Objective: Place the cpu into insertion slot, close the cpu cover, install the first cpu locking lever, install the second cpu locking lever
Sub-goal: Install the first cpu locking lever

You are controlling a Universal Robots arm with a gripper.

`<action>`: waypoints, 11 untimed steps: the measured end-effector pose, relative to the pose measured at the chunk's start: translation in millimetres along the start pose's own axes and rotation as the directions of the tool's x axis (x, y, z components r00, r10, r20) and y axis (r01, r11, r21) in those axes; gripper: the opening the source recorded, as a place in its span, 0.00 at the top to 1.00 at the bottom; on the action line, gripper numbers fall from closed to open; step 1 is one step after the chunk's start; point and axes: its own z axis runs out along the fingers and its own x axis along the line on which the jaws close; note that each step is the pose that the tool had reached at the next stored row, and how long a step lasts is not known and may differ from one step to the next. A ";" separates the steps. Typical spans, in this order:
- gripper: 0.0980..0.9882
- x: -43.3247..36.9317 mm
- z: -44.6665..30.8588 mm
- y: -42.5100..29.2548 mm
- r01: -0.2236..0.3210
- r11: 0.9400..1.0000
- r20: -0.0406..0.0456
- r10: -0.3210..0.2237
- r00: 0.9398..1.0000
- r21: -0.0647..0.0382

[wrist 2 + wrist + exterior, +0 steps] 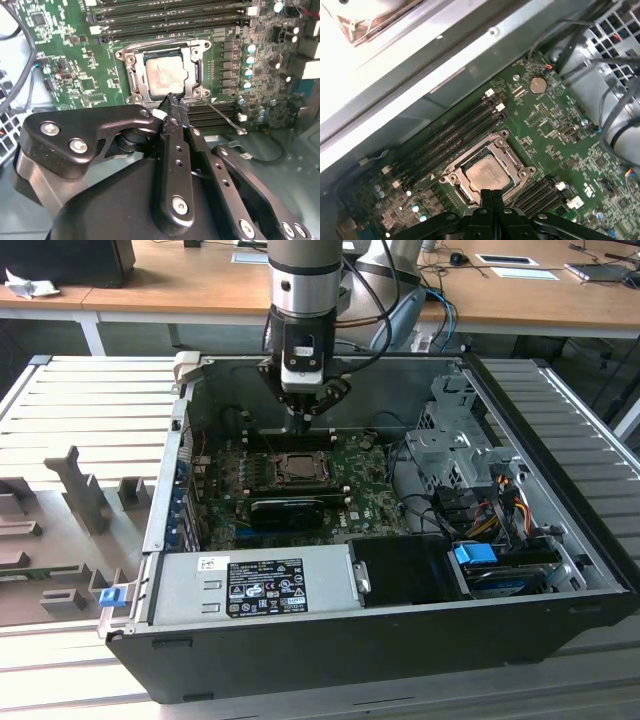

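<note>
An open computer case (400, 645) lies on a slatted grey table (90, 400), and we see a robot arm reaching down into it over the green motherboard (75, 60). The cpu (165, 75) sits flat in its socket, with the cpu cover (136, 80) lying down around it as a silver frame. The gripper (172, 100) has its fingers pressed together, holding nothing, and its tip hovers above the socket area. A thin wire locking lever (222, 116) sticks out from a socket corner, not latched. We judge the work to be at the levers. The tip should bear on the lever alone, pushing steadily down and under its hook, clear of the chip and the memory slots. A black-and-white printed label (265, 587) sits on the power supply; its print is too small for us to make out.
</note>
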 end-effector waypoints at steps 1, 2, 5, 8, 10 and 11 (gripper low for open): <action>0.99 0.0 0.1 0.0 0.020 1.000 -0.001 -0.020 1.000 0.000; 0.99 0.0 0.1 0.0 0.038 0.999 -0.001 -0.038 0.999 -0.001; 0.99 0.0 0.5 -0.1 0.106 0.994 -0.003 -0.106 0.994 -0.002; 0.99 0.0 1.0 0.0 0.184 0.983 -0.005 -0.184 0.983 -0.004; 0.99 0.0 1.2 0.0 0.235 0.972 -0.006 -0.235 0.972 -0.005; 0.99 0.0 1.3 0.0 0.255 0.967 -0.006 -0.255 0.967 -0.005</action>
